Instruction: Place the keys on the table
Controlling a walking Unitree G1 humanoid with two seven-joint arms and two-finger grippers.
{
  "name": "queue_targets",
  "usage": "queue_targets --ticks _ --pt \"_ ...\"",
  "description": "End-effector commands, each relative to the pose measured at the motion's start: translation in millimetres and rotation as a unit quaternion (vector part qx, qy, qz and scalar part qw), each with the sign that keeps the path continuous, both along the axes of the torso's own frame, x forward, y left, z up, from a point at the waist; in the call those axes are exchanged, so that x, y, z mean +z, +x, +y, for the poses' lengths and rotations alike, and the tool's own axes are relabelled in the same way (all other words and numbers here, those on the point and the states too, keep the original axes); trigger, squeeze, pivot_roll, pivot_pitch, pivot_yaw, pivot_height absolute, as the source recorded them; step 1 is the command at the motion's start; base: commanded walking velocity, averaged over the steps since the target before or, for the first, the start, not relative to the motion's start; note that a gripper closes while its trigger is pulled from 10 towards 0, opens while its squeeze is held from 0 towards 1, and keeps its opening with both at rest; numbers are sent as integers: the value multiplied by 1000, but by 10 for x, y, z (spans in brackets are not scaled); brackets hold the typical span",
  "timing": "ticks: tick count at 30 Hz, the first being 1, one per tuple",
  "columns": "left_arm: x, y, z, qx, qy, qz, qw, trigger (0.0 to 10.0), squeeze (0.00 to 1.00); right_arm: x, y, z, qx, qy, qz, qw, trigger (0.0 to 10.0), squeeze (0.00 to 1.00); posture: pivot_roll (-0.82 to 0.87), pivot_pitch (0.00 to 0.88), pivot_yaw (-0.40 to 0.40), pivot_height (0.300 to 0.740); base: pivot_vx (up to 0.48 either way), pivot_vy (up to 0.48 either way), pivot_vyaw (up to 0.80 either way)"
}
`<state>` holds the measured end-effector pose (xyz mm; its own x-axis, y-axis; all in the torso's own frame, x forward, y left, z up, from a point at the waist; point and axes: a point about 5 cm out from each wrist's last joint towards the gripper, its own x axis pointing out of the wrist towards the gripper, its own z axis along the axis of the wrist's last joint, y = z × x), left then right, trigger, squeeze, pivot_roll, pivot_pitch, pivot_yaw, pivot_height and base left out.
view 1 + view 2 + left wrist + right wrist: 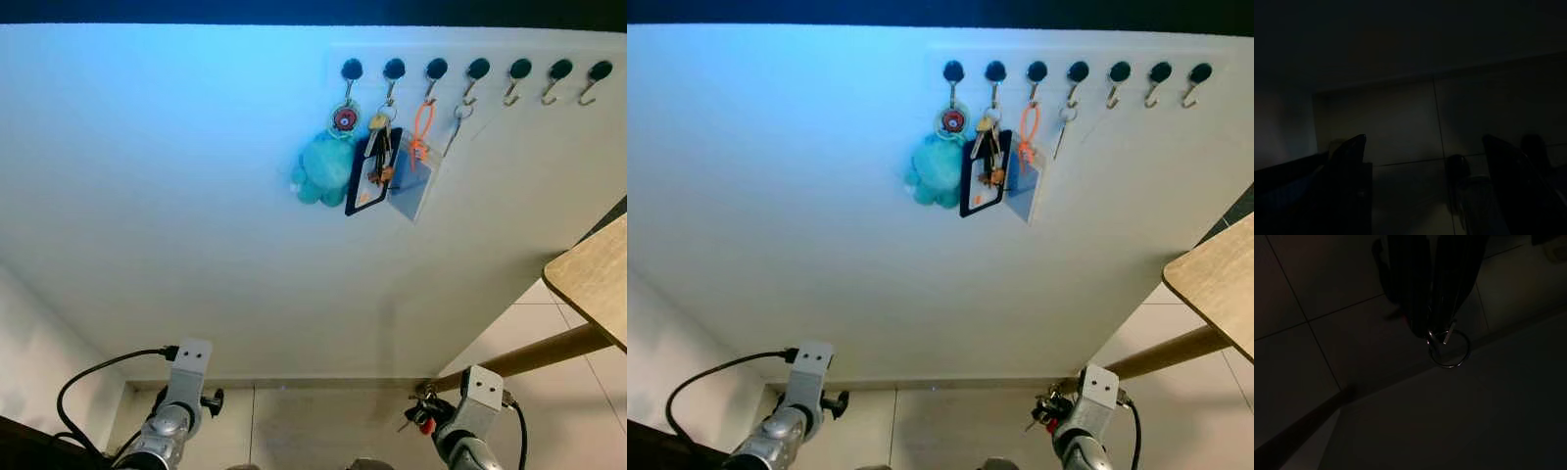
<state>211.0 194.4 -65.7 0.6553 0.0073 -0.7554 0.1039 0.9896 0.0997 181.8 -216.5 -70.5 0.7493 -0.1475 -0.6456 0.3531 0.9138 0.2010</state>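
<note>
Left eye: right claw (423,411) hangs well above the floor, and the keys (421,409) bunch right at its tip, with a red tag among them. They look carried, clear of the wall. The table (594,277), a wooden top on a slanted leg, sits above and off to the right claw's outer side, well apart from it. The keys are not on it yet. The left arm hangs idle at the opposite side, cable looped off it. High on the wall is a hook rack (476,69). Four hooks are loaded: a teal plush (323,168), a key bunch with a black card holder (372,171), a clear badge sleeve (413,176) on an orange strap, and a lone small key (457,125). The other three hooks are bare.

Right eye: same layout. No bowl, tray or other container on the table corner that shows, so the drop is probably straight onto the wood.

Left wrist: very dark. The left claw (1422,161) has its fingers apart with nothing between them, over floor tile.

Right wrist: dark, but the two fingers are pressed together, clamped on the keys, with the key ring (1449,348) dangling just past the tips over the tile. The grip is at the ring end, so the bunch hangs free. Judgement: carry phase. Next it needs a turn toward the table and a lift to top height.
</note>
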Motion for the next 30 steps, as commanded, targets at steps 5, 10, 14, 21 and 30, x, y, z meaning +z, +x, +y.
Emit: queue_targets --ticks 5,10,14,21,30 --pt "-40 -72 40 4 -2 5 1000 10000 0 -37 -45 10 -1 2 12 1000 10000 0 15 16 2 740 0 0 0" --pt "-52 -97 64 3 -1 8 1000 10000 0 -46 -53 20 2 2 15 1000 10000 0 17 19 3 740 0 0 0" --pt "-57 -106 65 4 -3 9 1000 10000 0 -50 -56 26 3 2 16 1000 10000 0 19 20 2 740 0 0 0" --pt "-56 -90 29 -1 -4 8 1000 10000 0 -54 -51 40 3 6 18 1000 10000 0 21 23 3 740 0 0 0" --pt "-50 -78 18 -6 -4 4 1000 10000 0 -51 -44 31 1 6 17 1000 10000 0 24 31 4 740 0 0 -506"
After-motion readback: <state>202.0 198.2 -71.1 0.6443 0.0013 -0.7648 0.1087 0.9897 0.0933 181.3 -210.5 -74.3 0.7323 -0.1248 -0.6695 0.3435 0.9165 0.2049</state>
